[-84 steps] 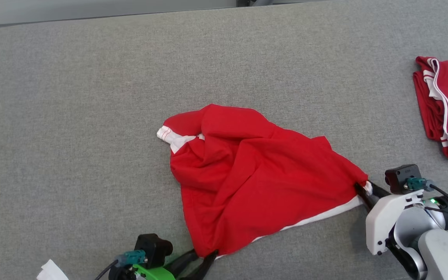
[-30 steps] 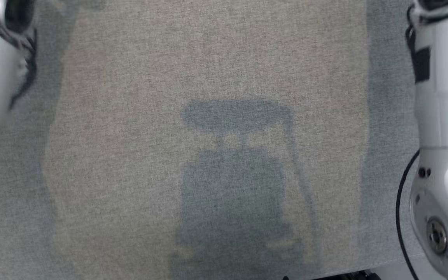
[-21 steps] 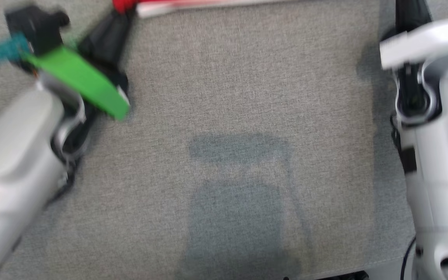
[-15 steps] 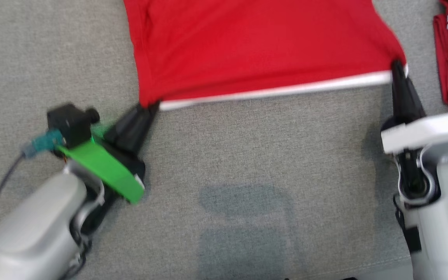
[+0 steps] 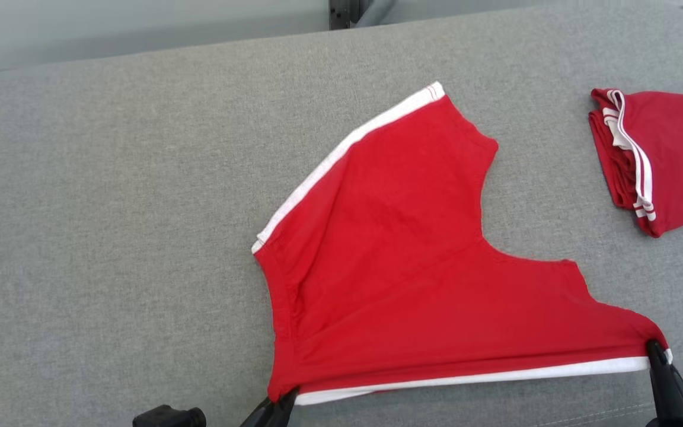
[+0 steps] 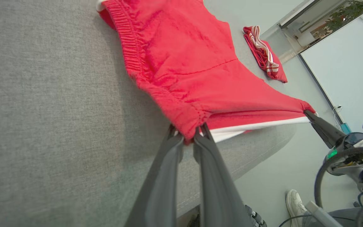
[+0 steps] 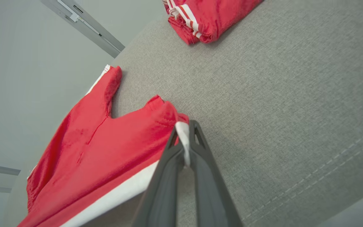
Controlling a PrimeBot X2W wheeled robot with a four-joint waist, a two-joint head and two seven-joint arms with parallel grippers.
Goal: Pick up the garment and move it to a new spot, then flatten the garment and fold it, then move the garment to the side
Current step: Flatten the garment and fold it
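At the near edge of the grey padded surface [image 5: 110, 207], the left gripper [image 5: 285, 396] is clamped on the gathered waistband corner of the red shorts [image 5: 412, 267], its two dark fingers pressed together on the cloth in the left wrist view [image 6: 187, 134]. Toward the robot's right, the right gripper [image 5: 653, 347] is pinched tight on the corner of one leg's hem, the white side stripe caught between its fingers in the right wrist view [image 7: 184, 126]. That stripe runs taut along the near edge between the two grippers. Beyond it the shorts lie spread on the surface near its middle, the second leg reaching away toward the far side with its own white stripe along the left edge. A folded red garment [image 5: 667, 154] with white stripes sits well apart at the far right.
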